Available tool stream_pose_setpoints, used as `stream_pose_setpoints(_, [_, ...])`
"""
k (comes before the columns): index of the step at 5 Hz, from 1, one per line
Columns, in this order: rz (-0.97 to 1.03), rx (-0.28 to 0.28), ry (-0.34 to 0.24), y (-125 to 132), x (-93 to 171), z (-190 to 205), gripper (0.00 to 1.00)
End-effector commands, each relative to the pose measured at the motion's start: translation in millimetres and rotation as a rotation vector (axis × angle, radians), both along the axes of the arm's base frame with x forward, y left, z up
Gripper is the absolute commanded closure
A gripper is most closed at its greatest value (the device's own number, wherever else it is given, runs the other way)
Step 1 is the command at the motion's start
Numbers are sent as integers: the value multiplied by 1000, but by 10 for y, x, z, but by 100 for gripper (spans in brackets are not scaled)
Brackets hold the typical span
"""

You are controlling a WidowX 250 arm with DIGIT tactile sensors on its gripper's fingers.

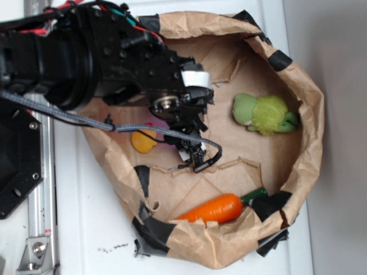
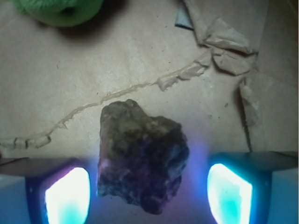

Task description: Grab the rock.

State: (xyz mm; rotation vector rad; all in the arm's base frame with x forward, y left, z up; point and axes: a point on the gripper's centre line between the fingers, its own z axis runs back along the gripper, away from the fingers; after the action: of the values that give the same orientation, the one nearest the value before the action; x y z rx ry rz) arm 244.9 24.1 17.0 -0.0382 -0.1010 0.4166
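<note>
**Ana:** White tabletop [image 1: 86,229] under everything, with a crumpled brown paper nest [image 1: 298,86] patched with black tape sitting on it. Going left to right in the exterior view: the black arm reaches in from the upper left, a yellow duck [image 1: 142,141] peeks out just below it, an orange toy carrot [image 1: 213,209] lies against the lower wall, and a green plush toy [image 1: 265,114] rests well over on the right.

**Ben:** And the rock? I can't find it from outside.

**Ana:** The arm hides it there. In the wrist view the rock [image 2: 140,158] sits on the paper floor, dark and lumpy, right between the two glowing pads [image 2: 67,196].

**Ben:** So the gripper [image 2: 148,196] is spread?

**Ana:** Yes, jaws apart, one pad on each side of the stone. There's a visible gap on the right; on the left the pad looks close, possibly touching, though the glare makes that hard to call.

**Ben:** Which step would you say this is?

**Ana:** Judging from the framing, the approach is finished and the squeeze hasn't happened. The stone is roughly centred, perhaps a touch nearer the left pad.

**Ben:** Next move, then?

**Ana:** Close evenly on the stone's broad sides, then lift straight up. Its lumpy faces could let it twist or slip, so a firm, steady pinch seems wise.
</note>
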Motion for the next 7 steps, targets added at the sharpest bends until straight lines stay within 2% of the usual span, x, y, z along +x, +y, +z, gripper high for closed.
stream_pose_setpoints(1, [2,50,-4,-18,-103,-74,100])
stream_pose_setpoints(3, [20,35,5,60,-46,-36,100])
stream_pose_setpoints(4, [26,23,4,52,40,4,100])
stream_pose_setpoints(5, [14,-15,4,-3,123,148,100])
stream_pose_setpoints(6, [-3,-20,-4,-52,182,271,100])
stream_pose_setpoints(7, [-50,35,2,-142,229,423,100])
